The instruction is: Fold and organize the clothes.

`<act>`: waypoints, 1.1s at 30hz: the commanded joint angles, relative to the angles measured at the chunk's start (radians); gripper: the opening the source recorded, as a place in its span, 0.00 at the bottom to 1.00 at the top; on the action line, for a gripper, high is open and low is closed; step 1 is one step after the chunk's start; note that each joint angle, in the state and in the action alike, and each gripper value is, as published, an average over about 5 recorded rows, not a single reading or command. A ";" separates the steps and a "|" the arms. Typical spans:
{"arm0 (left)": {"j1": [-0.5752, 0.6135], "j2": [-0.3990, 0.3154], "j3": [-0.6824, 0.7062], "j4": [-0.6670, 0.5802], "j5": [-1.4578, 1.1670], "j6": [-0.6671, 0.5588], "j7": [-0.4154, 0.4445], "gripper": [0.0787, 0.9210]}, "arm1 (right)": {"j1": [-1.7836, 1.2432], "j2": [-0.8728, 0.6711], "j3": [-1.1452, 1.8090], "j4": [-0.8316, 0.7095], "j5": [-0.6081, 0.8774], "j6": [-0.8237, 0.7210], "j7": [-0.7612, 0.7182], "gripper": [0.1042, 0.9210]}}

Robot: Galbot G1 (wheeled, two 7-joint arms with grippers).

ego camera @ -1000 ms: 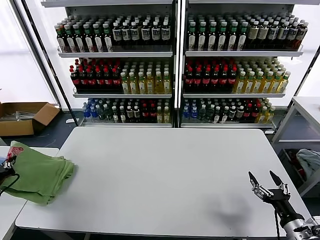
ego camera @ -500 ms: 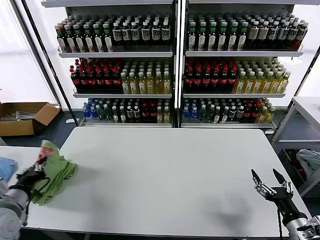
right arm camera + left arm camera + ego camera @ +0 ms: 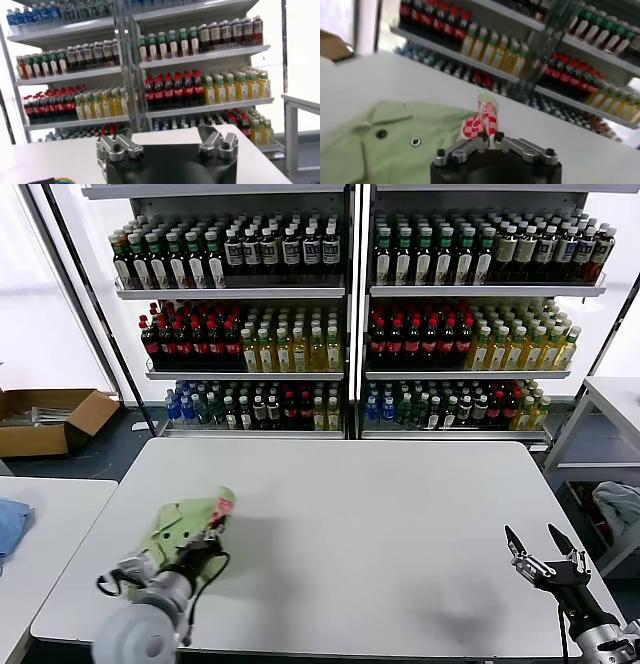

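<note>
We hold the shirt (image 3: 190, 529) bunched over the counter's (image 3: 380, 524) near-left part, our left gripper (image 3: 490, 141) with its fingers pinched tight on a fold by the red-and-white print. Held by one small pinch, the cloth could slip free or land in a heap, spoiling any fold. It looks light green, soft and crumpled, with collar and dark buttons showing. Our right gripper (image 3: 548, 561) waits at the counter's near-right corner, fingers spread wide and empty.

Light green polo shirt (image 3: 185, 529) with small dark buttons and a red-and-white checked graphic (image 3: 485, 118); white table (image 3: 380, 524); blue cloth (image 3: 10, 524) at the side, possibly grey-blue; brown cardboard box (image 3: 50, 419)
</note>
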State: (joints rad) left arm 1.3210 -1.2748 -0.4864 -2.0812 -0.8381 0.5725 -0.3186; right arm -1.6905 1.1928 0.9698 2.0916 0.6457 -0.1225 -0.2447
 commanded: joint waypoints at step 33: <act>-0.010 0.093 -0.102 0.024 0.256 -0.062 0.258 0.69 | 0.471 -0.051 -0.783 -0.206 -0.051 -0.318 0.137 0.88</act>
State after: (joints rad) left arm 1.2206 -1.3158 -0.3494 -2.0858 -0.9957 0.5662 -0.3559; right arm -1.4598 1.1465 0.5760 2.0136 0.6101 -0.3180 -0.1302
